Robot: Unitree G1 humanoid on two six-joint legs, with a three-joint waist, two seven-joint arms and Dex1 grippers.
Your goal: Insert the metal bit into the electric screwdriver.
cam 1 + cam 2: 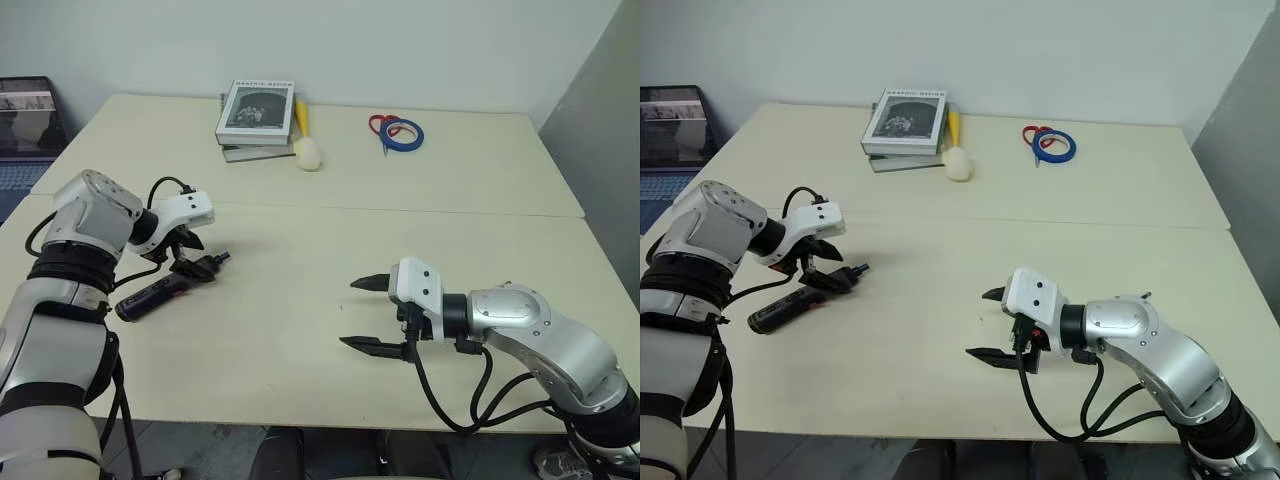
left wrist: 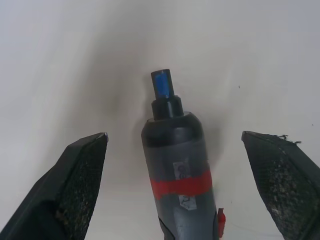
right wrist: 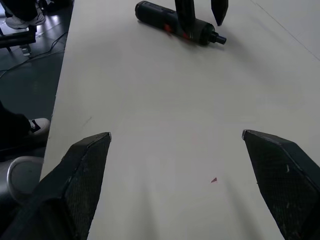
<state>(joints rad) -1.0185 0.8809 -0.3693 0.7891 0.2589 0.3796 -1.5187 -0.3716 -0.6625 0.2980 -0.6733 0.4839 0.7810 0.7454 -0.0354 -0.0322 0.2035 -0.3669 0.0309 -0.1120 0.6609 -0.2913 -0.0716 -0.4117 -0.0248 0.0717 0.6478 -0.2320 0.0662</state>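
The electric screwdriver [image 1: 160, 289] lies flat on the pale table [image 1: 300, 340], toward the table's left side, its tapered tip pointing toward the middle and slightly away from the robot; a red band circles it near the tip, and in the left wrist view a short blue-faced stub [image 2: 163, 86] juts from its nose. The left gripper [image 1: 188, 262] hangs tilted down over the screwdriver's tip end with its jaws spread wide; its two black fingers [image 2: 75, 185] stand one to each side of the barrel, well clear of it, so nothing is held; whether the fingertips touch the table cannot be told. To the right of the screwdriver, well apart from it and nearer the table's front edge, the right gripper [image 1: 362, 313] hovers pointing toward the screwdriver, its jaws also spread wide and empty; bare table lies between its fingers [image 3: 80, 190]. Far beyond the screwdriver, near the table's back edge, sits a stack of books [image 1: 255, 118]; just beside the books lies a pale rounded object with a yellow handle [image 1: 305, 145]; further right of that are red-handled scissors [image 1: 383, 127] touching a blue tape roll [image 1: 402, 134]. A laptop [image 1: 25, 125] stands off the table's far left corner.
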